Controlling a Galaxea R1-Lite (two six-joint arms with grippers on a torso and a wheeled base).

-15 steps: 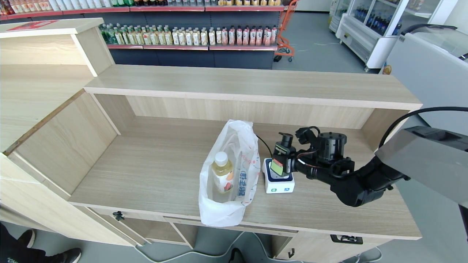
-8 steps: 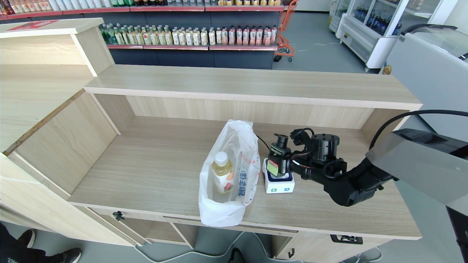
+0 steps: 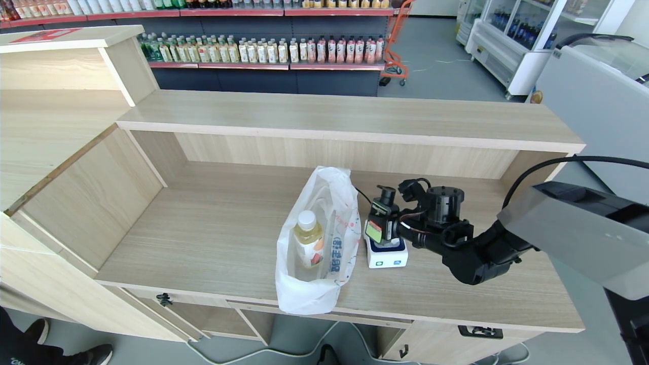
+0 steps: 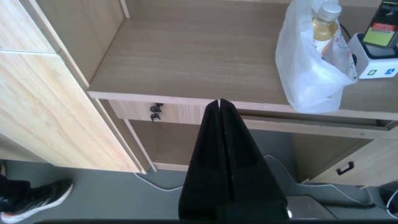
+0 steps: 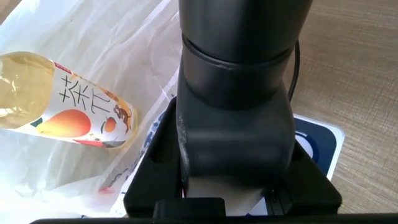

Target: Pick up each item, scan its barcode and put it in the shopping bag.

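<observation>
Right arm (image 3: pixel 471 253) extended, right pincer (image 3: pixel 384 221) apparently clamped on dark bottle (image 3: pixel 375 229), left pincer (image 4: pixel 219 103) closed

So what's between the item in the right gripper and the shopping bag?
Nothing: the head view shows a slim gap from the dark item to the shopping bag, the white scanner beneath the item.

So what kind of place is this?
Probably a shop checkout: a wooden counter with a shopping bag and a barcode scanner, above which the right gripper holds a small dark bottle, and shelves of bottled drinks behind.
</observation>
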